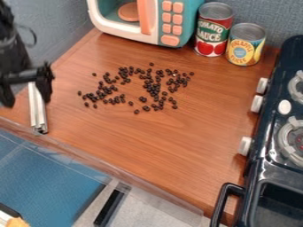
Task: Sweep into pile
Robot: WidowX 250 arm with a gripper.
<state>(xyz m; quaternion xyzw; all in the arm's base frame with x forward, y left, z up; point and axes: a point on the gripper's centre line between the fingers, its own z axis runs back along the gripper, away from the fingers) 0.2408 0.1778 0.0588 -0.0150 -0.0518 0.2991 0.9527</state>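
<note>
Dark brown, nearly black, the small round bean-like pieces (pixel 153 93) lay scattered in a loose, uneven patch on the reddish-brown wood-grain tabletop (pixel 142 139), in front of a teal-and-white toy microwave with orange buttons (pixel 171 22). At the upper left, the black two-finger gripper (pixel 25 98) hung well apart from them, its jaws spread wide and released. Between its fingers showed a long, narrow, whitish strip (pixel 36 111), lower end near the table's front edge (whether the two touched, I could not tell).

The pieces looked light, hard and likely to roll, so a brisk push might have scattered them; pinching them singly would have been slow. A low, gentle sweep from the outside inward seemed the better handling. The strip looked stiff and possibly slippery; if it was the sweeping tool, its upper end seemed the place to grip, leaving the lower end for the tabletop.
</note>
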